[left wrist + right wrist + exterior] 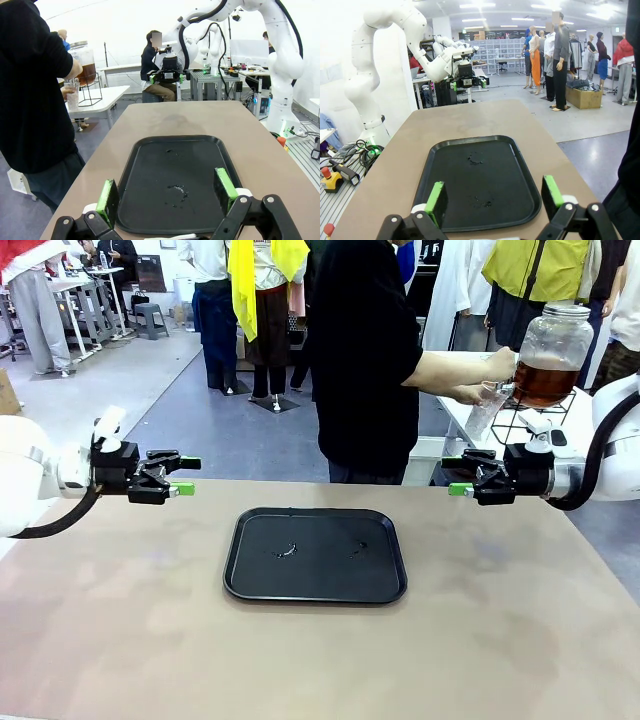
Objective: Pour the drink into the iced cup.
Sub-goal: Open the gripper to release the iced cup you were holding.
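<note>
Meanwhile the drink sits in the jar on a side table beyond the main table's far right corner, where the person's hand holds a cup under the tap. Both the left gripper and right gripper hover wide open, empty, flanking the tray. Droplets already on the tray suggest a wet cup could slip.

The drink, an amber-brown tea-like liquid, is sitting in the lower half of a big clear jar on a wire stand at two o'clock beyond the table. A clear cup is being held just beside it at its eight o'clock.
</note>
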`<move>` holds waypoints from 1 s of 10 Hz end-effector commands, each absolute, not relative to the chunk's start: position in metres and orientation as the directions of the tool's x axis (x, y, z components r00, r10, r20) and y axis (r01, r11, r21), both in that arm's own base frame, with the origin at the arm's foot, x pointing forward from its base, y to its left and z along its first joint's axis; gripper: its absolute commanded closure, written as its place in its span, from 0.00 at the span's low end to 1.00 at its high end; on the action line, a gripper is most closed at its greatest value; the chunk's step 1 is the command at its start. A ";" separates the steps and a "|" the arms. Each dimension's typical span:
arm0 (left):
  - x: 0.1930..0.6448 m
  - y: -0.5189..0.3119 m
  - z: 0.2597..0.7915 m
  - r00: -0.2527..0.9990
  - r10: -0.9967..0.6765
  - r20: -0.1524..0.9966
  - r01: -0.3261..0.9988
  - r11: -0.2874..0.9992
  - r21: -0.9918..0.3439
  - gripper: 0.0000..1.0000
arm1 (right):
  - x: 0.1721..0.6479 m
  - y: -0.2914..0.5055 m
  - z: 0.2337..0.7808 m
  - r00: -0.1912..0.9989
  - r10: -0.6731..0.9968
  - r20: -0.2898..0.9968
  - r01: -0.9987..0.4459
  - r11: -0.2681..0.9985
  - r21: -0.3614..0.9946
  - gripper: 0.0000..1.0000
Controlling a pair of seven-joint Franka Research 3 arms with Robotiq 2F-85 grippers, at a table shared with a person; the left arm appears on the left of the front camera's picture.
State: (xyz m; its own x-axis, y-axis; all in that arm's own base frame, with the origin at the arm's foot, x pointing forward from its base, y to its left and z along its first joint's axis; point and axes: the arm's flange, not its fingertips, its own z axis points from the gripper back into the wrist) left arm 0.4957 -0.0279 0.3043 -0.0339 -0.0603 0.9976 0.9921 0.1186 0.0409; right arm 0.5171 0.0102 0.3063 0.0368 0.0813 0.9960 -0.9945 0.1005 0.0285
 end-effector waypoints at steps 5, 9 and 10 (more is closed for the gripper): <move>0.495 -0.028 0.306 -0.035 -0.058 0.998 0.992 0.119 0.042 0.00 | 0.520 0.012 0.309 0.044 0.087 0.995 -0.995 0.091 0.036 0.00; 0.495 -0.028 0.306 -0.035 -0.058 0.998 0.992 0.119 0.042 0.00 | 0.520 0.012 0.309 0.044 0.087 0.995 -0.995 0.091 0.036 0.00; 0.495 -0.028 0.306 -0.035 -0.058 0.998 0.992 0.119 0.042 0.00 | 0.520 0.012 0.309 0.044 0.087 0.995 -0.995 0.091 0.036 0.00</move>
